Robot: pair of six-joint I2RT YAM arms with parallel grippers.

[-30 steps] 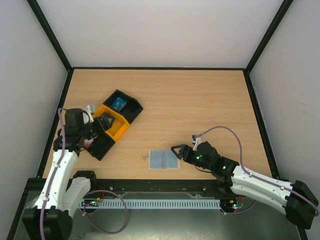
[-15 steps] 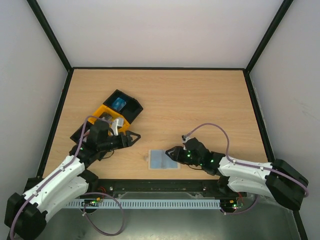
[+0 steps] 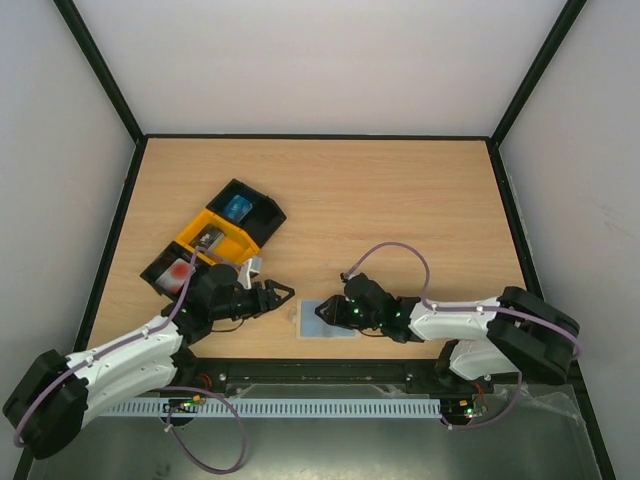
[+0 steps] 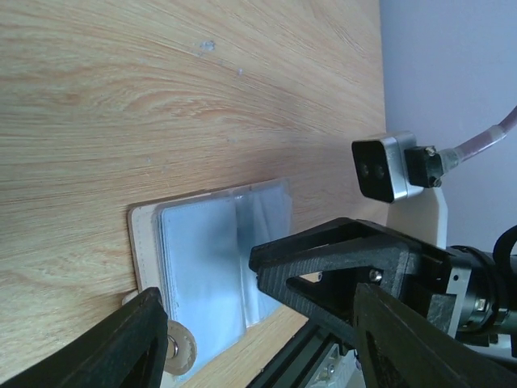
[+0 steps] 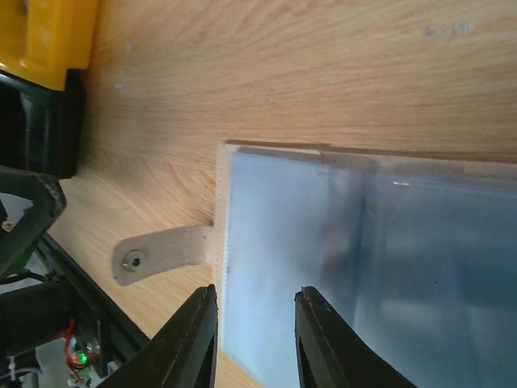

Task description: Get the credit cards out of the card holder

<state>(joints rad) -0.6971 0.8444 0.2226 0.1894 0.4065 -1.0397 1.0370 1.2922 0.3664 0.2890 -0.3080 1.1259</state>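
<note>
Both arms stretch low toward the lower middle of the frame. The right hand (image 3: 322, 312) sits over the flat pale blue-grey card holder (image 3: 306, 320) lying open on the wooden table (image 3: 400, 200), its fingers narrowly parted and pinching nothing. Just left of it, the left hand (image 3: 283, 296) gapes empty. Farther off at upper left, a black-and-yellow plastic tray (image 3: 225, 238) holds a bright red credit card (image 3: 180, 272).
</note>
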